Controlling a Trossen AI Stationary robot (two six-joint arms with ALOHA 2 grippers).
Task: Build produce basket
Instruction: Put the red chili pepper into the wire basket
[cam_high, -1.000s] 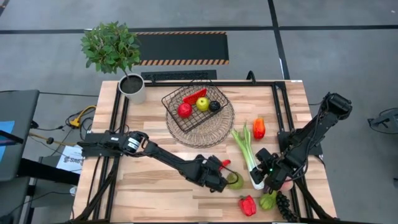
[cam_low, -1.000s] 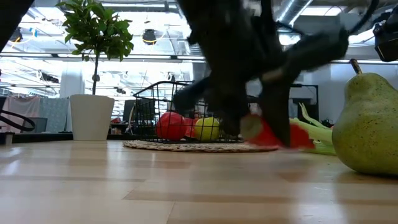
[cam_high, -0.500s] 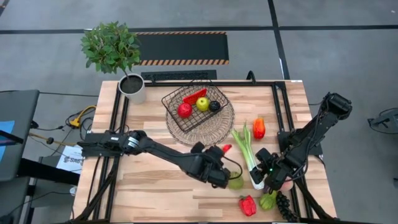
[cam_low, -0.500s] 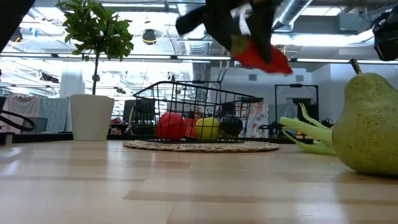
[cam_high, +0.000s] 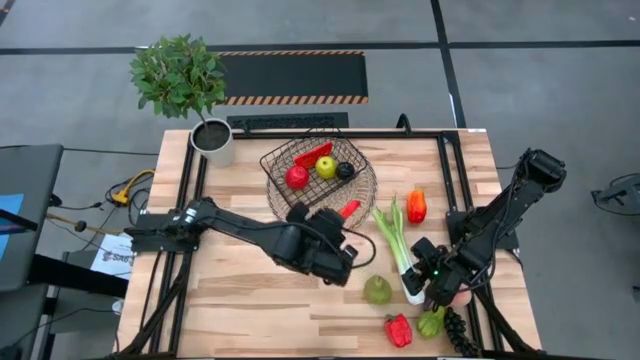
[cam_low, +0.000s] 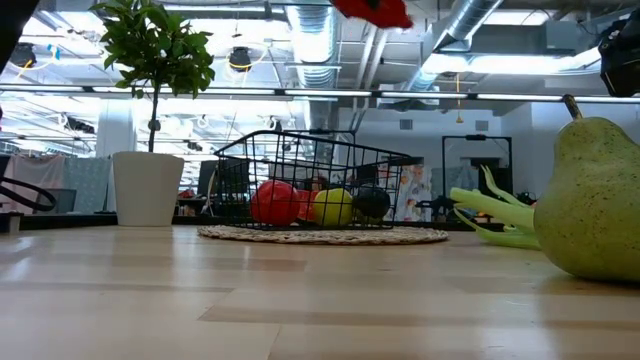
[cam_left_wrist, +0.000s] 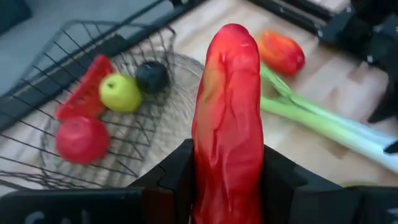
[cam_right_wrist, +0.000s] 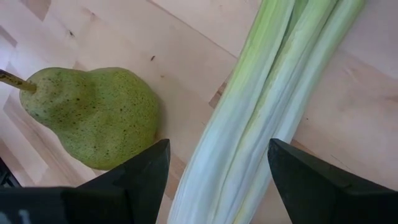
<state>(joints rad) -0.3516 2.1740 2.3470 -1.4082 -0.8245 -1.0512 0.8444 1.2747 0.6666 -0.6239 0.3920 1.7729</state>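
The left gripper (cam_high: 345, 214) hangs above the table just beside the basket (cam_high: 282, 160), on the side nearer the leek (cam_high: 393, 240). Its jaws are closed narrowly on a long red chilli (cam_left_wrist: 229, 118), which stands up between the two fingers (cam_left_wrist: 177, 171) in the left wrist view and shows high above the tabletop in the low view.

The basket sits on a round woven tray (cam_high: 350, 203) and already holds a red apple (cam_high: 297, 177), a yellow-green apple (cam_high: 326, 167), a dark round fruit (cam_high: 345, 170) and a red pepper (cam_high: 313, 154).

The right gripper (cam_high: 428, 288) is low over the table, well apart from the basket, at the white end of the leek. Its jaws are spread wide on either side of the stalk without pinching it. A pear (cam_high: 377, 290) lies near there, farther from the basket than the chilli.
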